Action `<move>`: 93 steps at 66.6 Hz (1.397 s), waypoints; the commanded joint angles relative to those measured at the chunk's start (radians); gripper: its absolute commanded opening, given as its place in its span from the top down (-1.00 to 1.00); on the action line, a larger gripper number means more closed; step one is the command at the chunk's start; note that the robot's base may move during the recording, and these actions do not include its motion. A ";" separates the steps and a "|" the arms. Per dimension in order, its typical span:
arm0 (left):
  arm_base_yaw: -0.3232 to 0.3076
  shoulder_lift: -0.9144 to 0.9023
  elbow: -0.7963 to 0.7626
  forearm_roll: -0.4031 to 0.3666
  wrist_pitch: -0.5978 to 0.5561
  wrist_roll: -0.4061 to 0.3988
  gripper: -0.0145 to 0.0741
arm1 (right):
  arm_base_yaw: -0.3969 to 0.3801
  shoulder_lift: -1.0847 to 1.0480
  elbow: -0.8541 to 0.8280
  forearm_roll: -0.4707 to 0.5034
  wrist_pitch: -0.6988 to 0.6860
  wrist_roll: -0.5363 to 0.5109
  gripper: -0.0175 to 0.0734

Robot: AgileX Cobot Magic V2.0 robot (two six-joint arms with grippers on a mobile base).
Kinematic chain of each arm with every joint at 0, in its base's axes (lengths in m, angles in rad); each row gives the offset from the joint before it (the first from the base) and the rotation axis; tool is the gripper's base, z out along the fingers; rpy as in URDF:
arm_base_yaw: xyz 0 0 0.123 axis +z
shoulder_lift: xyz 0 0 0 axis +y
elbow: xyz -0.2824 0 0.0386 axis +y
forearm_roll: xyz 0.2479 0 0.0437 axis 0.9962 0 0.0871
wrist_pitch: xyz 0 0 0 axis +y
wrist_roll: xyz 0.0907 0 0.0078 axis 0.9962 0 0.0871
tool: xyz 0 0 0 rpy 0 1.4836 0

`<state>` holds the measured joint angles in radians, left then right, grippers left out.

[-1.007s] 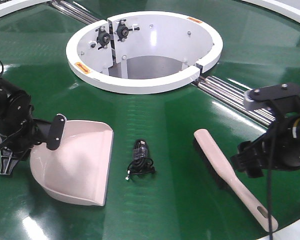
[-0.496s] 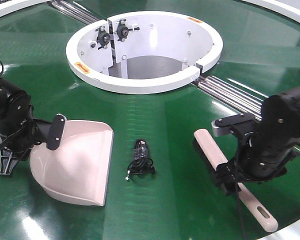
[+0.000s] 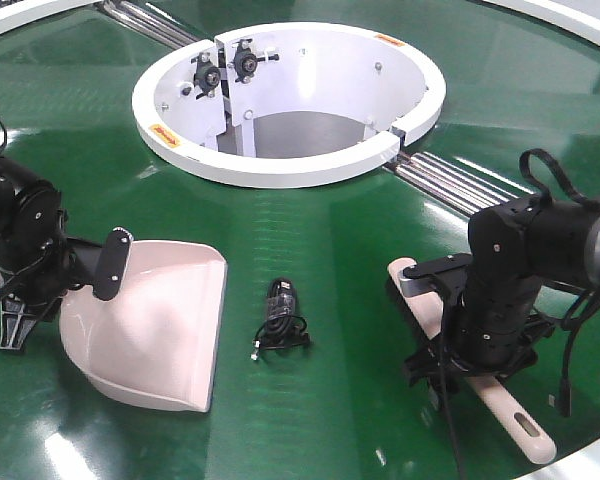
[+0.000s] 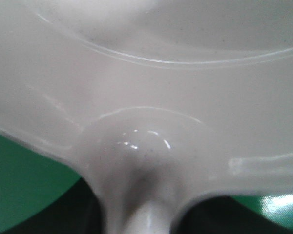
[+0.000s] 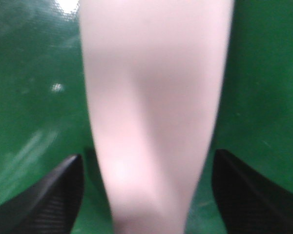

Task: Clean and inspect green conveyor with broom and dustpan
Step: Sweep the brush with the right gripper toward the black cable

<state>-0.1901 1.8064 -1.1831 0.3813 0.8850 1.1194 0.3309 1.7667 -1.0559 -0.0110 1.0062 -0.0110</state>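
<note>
No text is legible: the orange stickers [image 3: 163, 131] on the white rim [image 3: 280, 172] of the green conveyor [image 3: 320, 240] are too small.

Pink-beige dustpan [image 3: 160, 320] and broom [image 3: 500, 403] lie flat, well apart, on the glossy green conveyor [image 3: 310, 230].

One green conveyor [image 3: 310, 230] carries one white circular rim [image 3: 280, 165]. Two black sprockets [image 3: 205, 72] sit inside that rim. In front of the rim lie one dustpan [image 3: 160, 320], one small black corded item [image 3: 280, 318] and one broom [image 3: 500, 400]. There are two grippers: the left gripper [image 3: 60, 290] front-left of the rim and the right gripper [image 5: 149, 190] front-right. Two runs of steel rollers [image 3: 460, 185] show, one behind the rim and one to its right.
</note>
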 commanded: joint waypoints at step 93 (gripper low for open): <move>-0.005 -0.040 -0.029 0.017 -0.006 -0.010 0.69 | 0.221 0.047 -0.270 0.074 0.082 0.429 0.60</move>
<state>-0.1901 1.8064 -1.1831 0.3822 0.8850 1.1194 0.5549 1.8468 -1.2869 0.0360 1.0928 0.4160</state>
